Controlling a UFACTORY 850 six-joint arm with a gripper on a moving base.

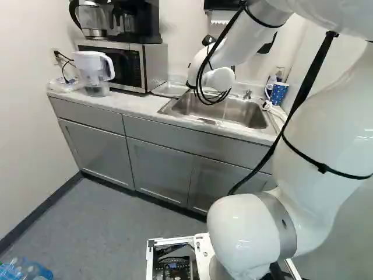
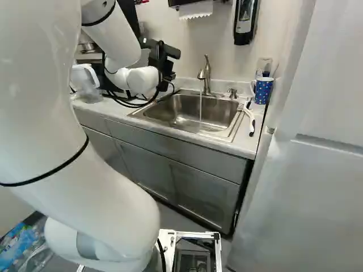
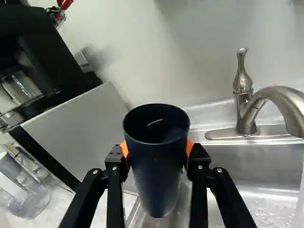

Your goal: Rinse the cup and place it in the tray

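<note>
Along a pale wall (image 1: 180, 29) runs a light counter (image 1: 131, 105) above grey cabinets (image 1: 160, 172); a coffee maker (image 1: 139, 22) sits on the microwave (image 1: 156, 67), with a water pitcher (image 1: 94, 71) beside it; a shallow tray (image 1: 169, 90) lies between microwave and sink (image 2: 187, 113). Water (image 2: 200, 107) runs from the faucet (image 2: 207, 76) into the basin; on the sink's far side from the microwave stand a blue dotted mug (image 2: 264, 90) and, near it, a white-and-black brush (image 2: 251, 120).

The gripper (image 2: 161, 61) is parted by the width of a dark blue cup (image 3: 156, 168) and clamps it; the orange pads (image 3: 189, 147) press opposite sides below the rim; the cup's mouth faces the wrist camera, its body tapering away between the fingers; it is held near the sink's microwave-side edge, apart from the running stream.
</note>
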